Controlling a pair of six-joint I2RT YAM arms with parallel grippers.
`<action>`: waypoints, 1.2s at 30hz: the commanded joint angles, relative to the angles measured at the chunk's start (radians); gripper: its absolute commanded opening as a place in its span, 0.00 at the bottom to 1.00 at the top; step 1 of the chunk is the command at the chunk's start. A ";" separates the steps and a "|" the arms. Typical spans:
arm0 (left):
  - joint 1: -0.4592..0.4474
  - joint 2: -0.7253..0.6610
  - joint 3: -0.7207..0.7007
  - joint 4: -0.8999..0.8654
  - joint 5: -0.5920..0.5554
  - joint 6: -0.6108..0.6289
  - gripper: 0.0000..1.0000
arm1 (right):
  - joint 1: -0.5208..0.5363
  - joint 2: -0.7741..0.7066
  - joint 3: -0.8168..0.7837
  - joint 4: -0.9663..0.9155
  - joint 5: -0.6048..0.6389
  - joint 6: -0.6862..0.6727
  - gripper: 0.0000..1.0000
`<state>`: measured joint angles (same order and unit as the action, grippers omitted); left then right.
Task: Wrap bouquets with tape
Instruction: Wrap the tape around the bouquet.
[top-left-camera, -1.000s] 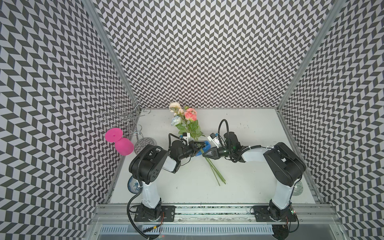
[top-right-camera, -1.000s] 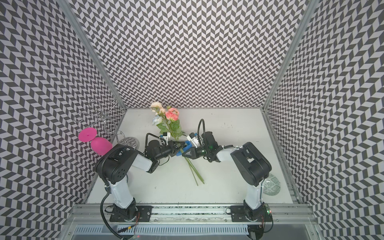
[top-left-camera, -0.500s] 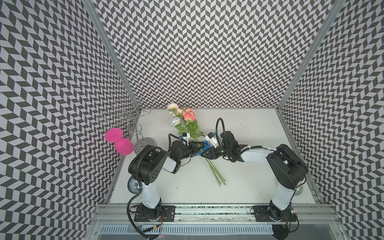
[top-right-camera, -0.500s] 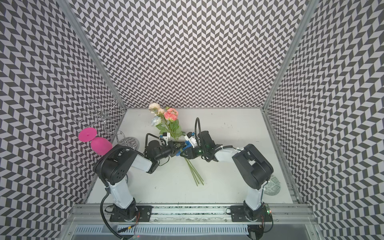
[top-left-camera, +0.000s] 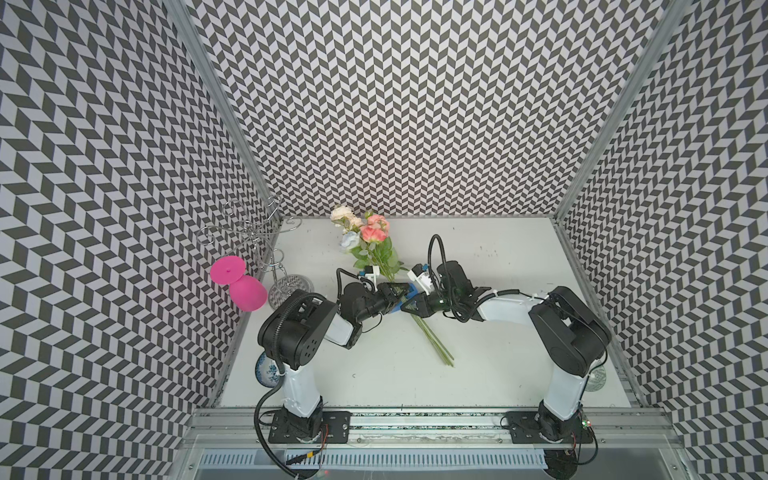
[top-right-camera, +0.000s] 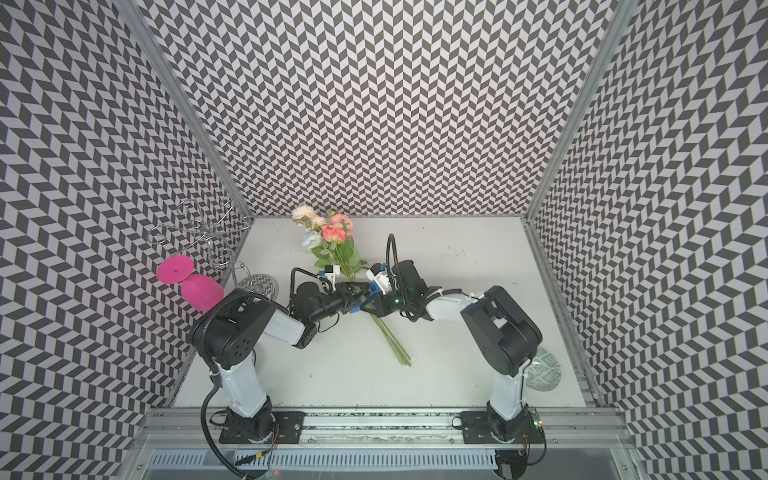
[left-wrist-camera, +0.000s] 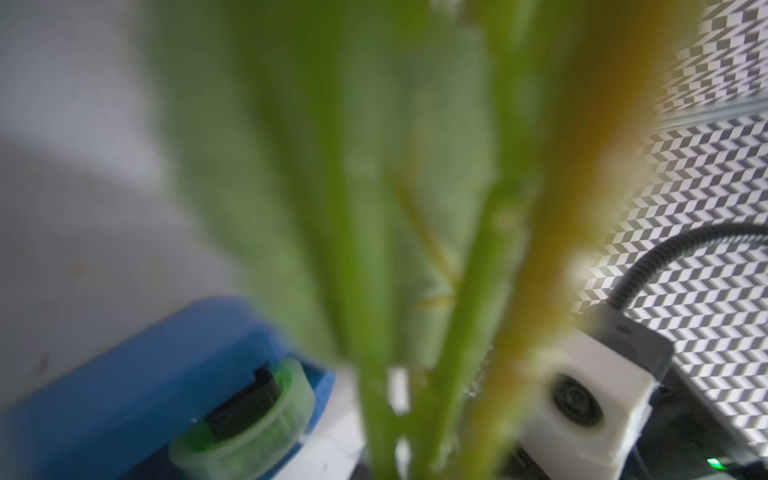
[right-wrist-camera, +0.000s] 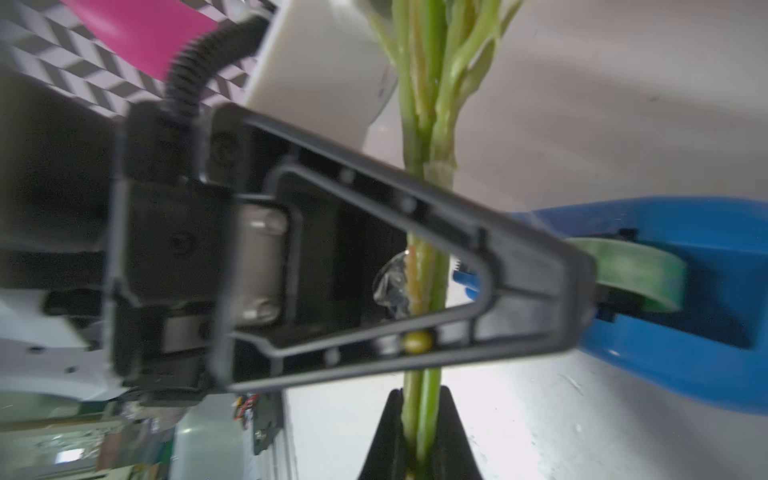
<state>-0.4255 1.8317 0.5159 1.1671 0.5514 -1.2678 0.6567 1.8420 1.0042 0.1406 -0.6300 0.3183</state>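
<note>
Mostly, the middle of the bouquets is hidden. In both top views the two black claws meet over the stems at frame centre, and the tape shows only as slivers of blue plastic between them. Blurred green stems and a leaf fill the left wrist view. The left gripper shows no fingers there, and no view lets me tell whether it stands apart or pinched. The right gripper is clamped on the stems, with two black wedge-shaped fingers squeezing them at the lower edge of the right wrist view. In the top views the bouquets lie diagonally on the white table. The peach, pink and white blooms are at upper left by the back wall, and the bare cut ends are at lower right. The stems are thin and smooth, and a crumpled clear film clings to them. The dispenser is rounded, glossy blue, and holds a translucent pale green roll just beside the stems.
</note>
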 joint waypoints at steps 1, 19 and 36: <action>-0.006 -0.078 0.042 -0.177 -0.020 0.085 0.42 | 0.052 -0.032 0.052 -0.127 0.251 -0.105 0.00; -0.034 -0.134 0.231 -0.716 -0.102 0.300 0.00 | 0.249 -0.011 0.150 -0.220 0.567 -0.136 0.11; 0.023 -0.186 0.171 -0.760 -0.080 0.342 0.00 | -0.004 -0.007 0.051 -0.026 0.346 0.101 0.43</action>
<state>-0.4084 1.6714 0.6964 0.4187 0.4675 -0.9577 0.6693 1.7908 1.0336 0.0849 -0.3355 0.3809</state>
